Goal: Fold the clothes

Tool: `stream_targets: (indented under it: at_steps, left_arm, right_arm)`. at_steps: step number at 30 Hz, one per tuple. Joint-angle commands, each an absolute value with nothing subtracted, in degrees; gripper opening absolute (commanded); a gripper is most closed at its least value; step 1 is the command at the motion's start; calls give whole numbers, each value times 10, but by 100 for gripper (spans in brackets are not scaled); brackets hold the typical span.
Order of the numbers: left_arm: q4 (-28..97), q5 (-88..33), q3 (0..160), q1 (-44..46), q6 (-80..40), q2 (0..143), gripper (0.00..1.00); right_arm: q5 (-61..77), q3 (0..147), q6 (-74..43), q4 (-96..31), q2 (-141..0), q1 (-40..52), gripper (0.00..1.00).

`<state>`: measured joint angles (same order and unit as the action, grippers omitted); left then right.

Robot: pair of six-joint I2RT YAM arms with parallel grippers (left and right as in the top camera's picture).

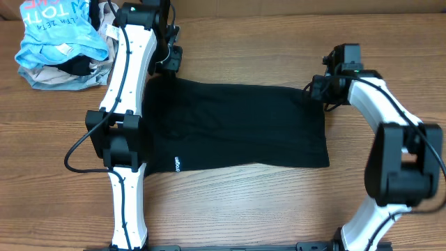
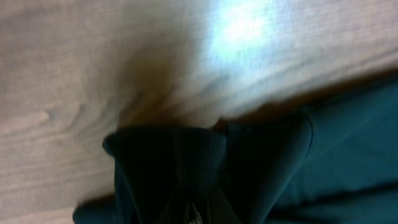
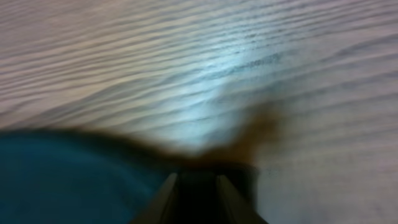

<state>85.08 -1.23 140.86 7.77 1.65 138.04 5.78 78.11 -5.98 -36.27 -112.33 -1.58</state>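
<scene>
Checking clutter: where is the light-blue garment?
Overhead view: the crumpled light-blue garment with white lettering lies far left, atop a beige garment, beside the left arm.

A light-brown wooden worktop (image 1: 244, 202), its grain running from left edge to right edge, fills the overhead view. Both wrist views show blurred stretches of the same grained wood with a bright patch of glare. At the far-left corner of the worktop lies a crumpled heap of clothing. Uppermost is a light-blue soft garment (image 1: 49, 31) with white block lettering, bunched so the words cannot be read in full. Beneath it, toward the near side, a beige garment (image 1: 45, 78) touches the wood. Between the two shows a small dark fold of fabric (image 1: 80, 65); what it belongs to cannot be told. Along the far edge runs a paler tan strip (image 1: 279, 7), too narrow to identify.
</scene>
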Motion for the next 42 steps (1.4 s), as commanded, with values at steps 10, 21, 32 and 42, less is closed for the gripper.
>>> stream_targets:
  at_steps: [10, 21, 32, 42]
  left_arm:
    - [934, -6, 1427, 72, -12, 1371, 4]
    - [968, -32, 1422, 82, -17, 1344, 4]
    - [968, -14, 1286, 82, -16, 1283, 4]
    - [940, -30, 1115, 90, -17, 1202, 5]
  right_arm:
    - [87, 803, -108, -513, -1029, -20, 7]
    - [91, 803, -121, -601, -1016, -21, 5]
    - [114, 803, -120, -620, -990, -21, 4]
    - [125, 787, -120, -650, -987, -21, 4]
